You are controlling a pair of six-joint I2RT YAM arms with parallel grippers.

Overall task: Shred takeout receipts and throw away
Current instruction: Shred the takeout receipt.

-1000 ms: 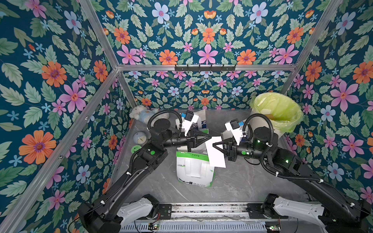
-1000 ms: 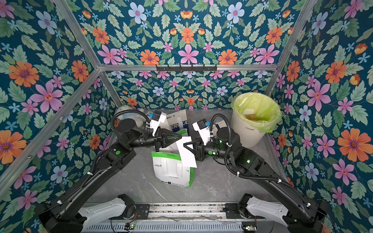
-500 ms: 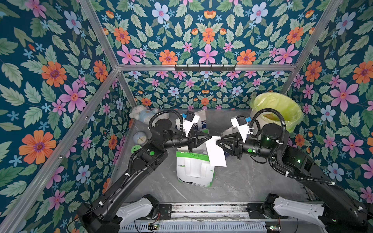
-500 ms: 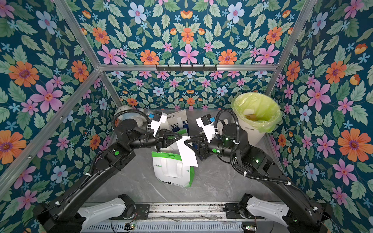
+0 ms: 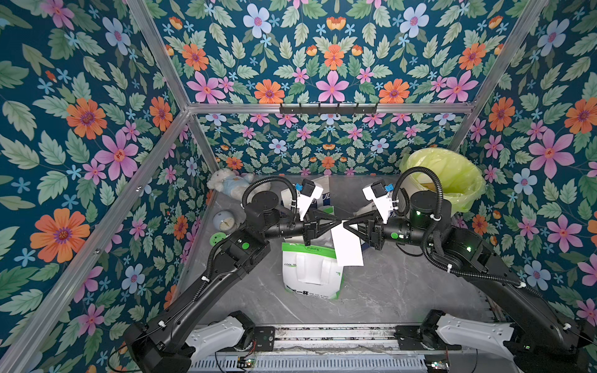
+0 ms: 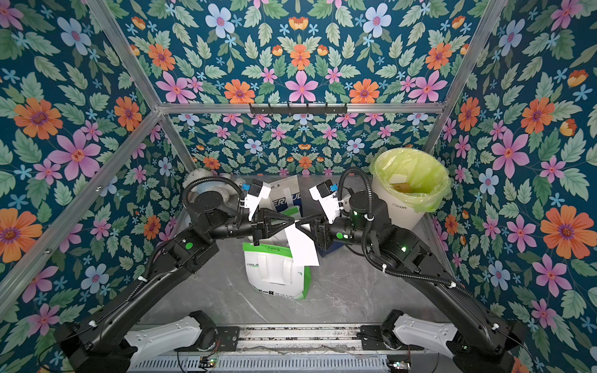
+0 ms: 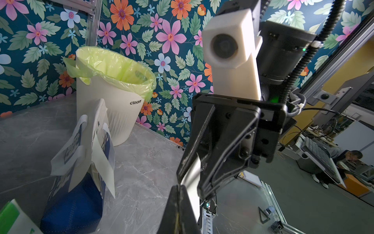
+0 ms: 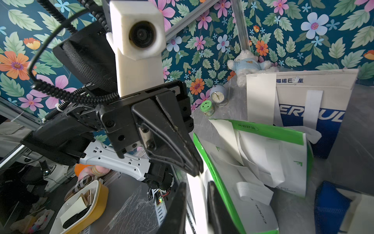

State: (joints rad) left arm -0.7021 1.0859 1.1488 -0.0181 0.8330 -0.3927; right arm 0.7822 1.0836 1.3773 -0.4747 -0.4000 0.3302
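One takeout receipt, a plain white sheet, hangs above the white-and-green bag. My left gripper is shut on its top corner. My right gripper meets it tip to tip. Its jaws stand slightly apart around the sheet's top edge. Another white sheet leans on the white-and-blue bag. More white paper lies in the green bag.
A white bin with a yellow-green liner stands at the back right. A second blue bag lies near the right arm. A plush toy, a small clock and a green jar sit at the back left.
My right gripper let go of the receipt's side, opened, moved up to the sheet's top edge beside the left gripper, and its jaws have narrowed. The left gripper kept its hold.
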